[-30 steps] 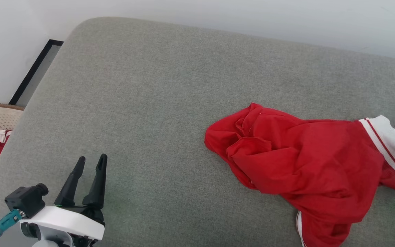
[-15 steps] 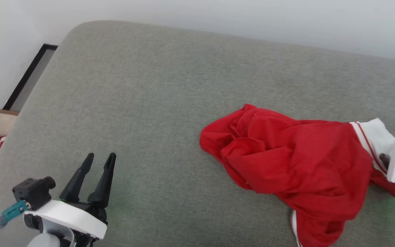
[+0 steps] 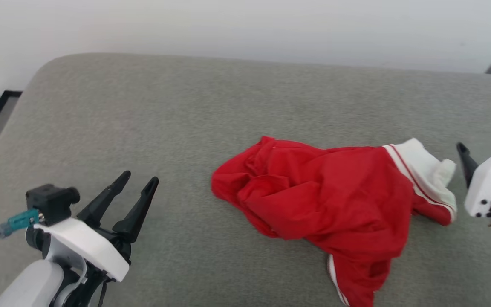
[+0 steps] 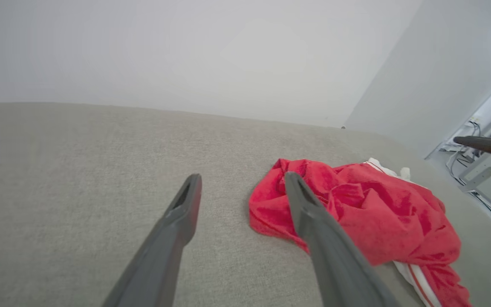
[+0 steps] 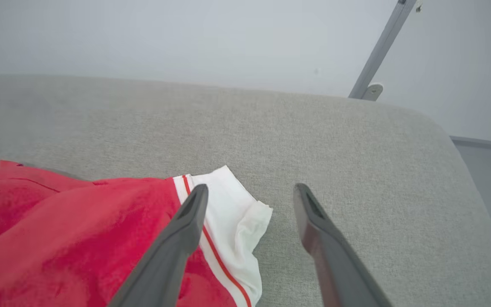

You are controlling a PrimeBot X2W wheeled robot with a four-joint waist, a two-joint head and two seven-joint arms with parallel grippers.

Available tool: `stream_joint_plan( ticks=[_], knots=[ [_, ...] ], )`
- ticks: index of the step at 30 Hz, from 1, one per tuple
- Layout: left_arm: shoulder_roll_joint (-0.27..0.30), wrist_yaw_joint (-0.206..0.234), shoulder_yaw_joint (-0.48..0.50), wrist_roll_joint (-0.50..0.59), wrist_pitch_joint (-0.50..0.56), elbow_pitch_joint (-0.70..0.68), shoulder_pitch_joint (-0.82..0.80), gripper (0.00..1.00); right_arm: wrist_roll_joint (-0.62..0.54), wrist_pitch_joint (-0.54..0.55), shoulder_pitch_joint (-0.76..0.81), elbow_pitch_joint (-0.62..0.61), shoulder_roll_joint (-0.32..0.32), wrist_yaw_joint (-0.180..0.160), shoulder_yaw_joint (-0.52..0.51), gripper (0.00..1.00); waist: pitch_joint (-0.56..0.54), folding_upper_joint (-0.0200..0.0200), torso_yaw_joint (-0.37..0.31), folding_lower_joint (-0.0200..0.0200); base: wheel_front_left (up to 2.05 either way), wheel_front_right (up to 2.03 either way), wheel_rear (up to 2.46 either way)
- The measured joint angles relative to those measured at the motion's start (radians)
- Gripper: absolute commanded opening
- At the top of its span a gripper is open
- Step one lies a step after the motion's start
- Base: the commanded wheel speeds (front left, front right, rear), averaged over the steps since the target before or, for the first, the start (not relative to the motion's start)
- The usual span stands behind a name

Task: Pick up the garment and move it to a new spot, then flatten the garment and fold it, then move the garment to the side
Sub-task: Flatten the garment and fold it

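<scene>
The garment (image 3: 330, 209) lies crumpled on a grey upholstered surface (image 3: 164, 119), right of centre in the head view and closer to the near edge than to the far one. Its red body is bunched into irregular folds, with a rounded, gathered end pointing toward the robot's left. A white sleeve (image 3: 426, 172) projects from the end toward the robot's right, joined to the red cloth by red-white striped trim (image 3: 399, 164). A second strip of white edging (image 3: 333, 277) shows under the near lobe of the heap. The right gripper (image 3: 479, 146) stands at the right edge of the head view, just beside the sleeve end. Its two dark fingers are spread apart and no cloth lies between them. In the right wrist view one finger crosses the sleeve in the line of sight, while the other is over bare upholstery; contact with the cloth cannot be determined. The left gripper (image 3: 140, 177) is at the lower left of the head view, over bare upholstery and well apart from the garment. Its fingers are also spread and hold nothing. A pale wall (image 3: 245, 25) runs behind the far edge of the surface. A grey metal strut (image 5: 379, 51) leans against that wall beyond the right corner.
</scene>
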Motion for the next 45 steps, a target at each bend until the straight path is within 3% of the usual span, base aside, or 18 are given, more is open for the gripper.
stream_joint_plan(
  ticks=[10, 21, 26, 33, 39, 45],
  knots=[
    [0.063, 0.000, -0.096, -0.058, 0.197, -0.026, -0.100, 1.00, -0.093, -0.326, 0.097, -0.155, 0.142, 0.000, 0.070, 1.00, -0.010, 0.0000, -0.123, 0.0000, 0.00, 0.00, 0.00],
    [0.090, 0.013, -0.181, -0.139, 0.565, -0.015, -0.296, 1.00, -0.149, -0.611, 0.190, -0.205, 0.178, 0.000, 0.155, 1.00, 0.009, 0.0000, -0.234, 0.0000, 0.00, 0.00, 0.00],
    [0.085, 0.038, -0.216, -0.144, 0.709, 0.033, -0.374, 1.00, -0.089, -0.659, 0.213, -0.204, 0.179, 0.000, 0.169, 1.00, 0.030, 0.0000, -0.274, 0.0000, 0.00, 0.00, 0.00],
    [0.060, 0.071, -0.282, -0.122, 0.834, 0.174, -0.421, 1.00, -0.036, -0.673, 0.224, -0.193, 0.180, 0.000, 0.200, 1.00, 0.064, 0.0000, -0.327, 0.0000, 0.00, 0.00, 0.00],
    [0.041, 0.084, -0.339, -0.068, 0.881, 0.311, -0.438, 1.00, -0.010, -0.673, 0.222, -0.191, 0.180, 0.000, 0.227, 1.00, 0.093, 0.0000, -0.370, 0.0000, 0.00, 0.00, 0.00],
    [0.007, 0.052, -0.361, -0.048, 0.865, 0.412, -0.477, 1.00, 0.005, -0.676, 0.212, -0.188, 0.180, 0.000, 0.242, 1.00, 0.116, 0.0000, -0.390, 0.0000, 0.00, 0.00, 0.00]
  ],
)
